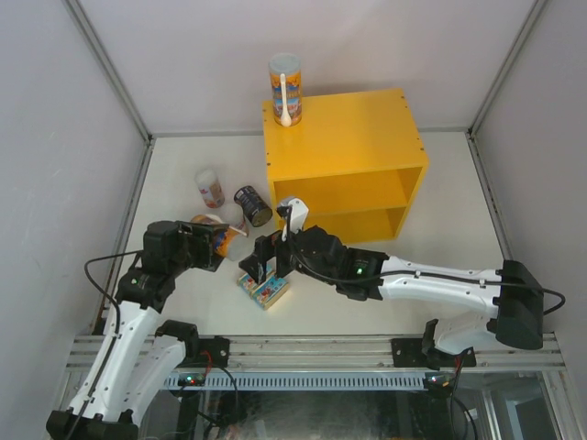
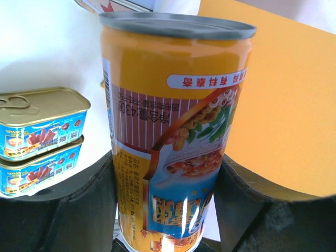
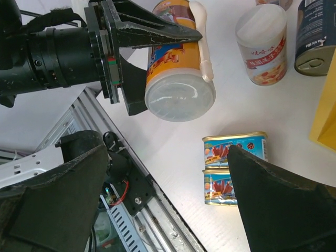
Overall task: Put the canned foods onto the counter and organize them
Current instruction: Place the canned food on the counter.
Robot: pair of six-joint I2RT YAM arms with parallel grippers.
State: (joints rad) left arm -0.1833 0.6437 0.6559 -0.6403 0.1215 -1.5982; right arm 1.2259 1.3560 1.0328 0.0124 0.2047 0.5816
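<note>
Left gripper (image 1: 209, 240): it is clamped on a tall orange-blue tube (image 2: 176, 136), one finger on each side of the body.
Right gripper (image 3: 165, 148): its jaws are spread wide with nothing between them.
Held tube, place: it sits between your left fingers, tilted, with its clear-white lid end facing the right gripper.
Flat tins (image 3: 231, 168): two of them lie touching side by side just under the right gripper. One of its fingers partly hides them in the wrist view.
Counter (image 1: 344, 137): the yellow box stands beyond both grippers. A second tall tube (image 1: 285, 87) stands on its top, at the far left corner.
Other cans: a short white-pink tube (image 3: 262, 44) and a dark can (image 3: 315, 37) lie past the left gripper, toward the box.
Handling, tube: I judge it a thin, stiff metal wall with a glossy printed skin, so it is likely slippery and dents under hard pressure. Keep your hold mid-body, clear of the white spoon (image 3: 202, 42) clipped along its side.
Handling, tins: they look rigid and low, with gold pull-tab lids. Take one across its narrow width, since a grip on the long side may slip.
Writing, tube: there are Chinese characters, upside down in the left wrist view, and I cannot read them surely.
Writing, tins: the labels are blue with a meat picture, and the print is too small to read.
Writing, short tube: it carries red Chinese characters that are not legible.
</note>
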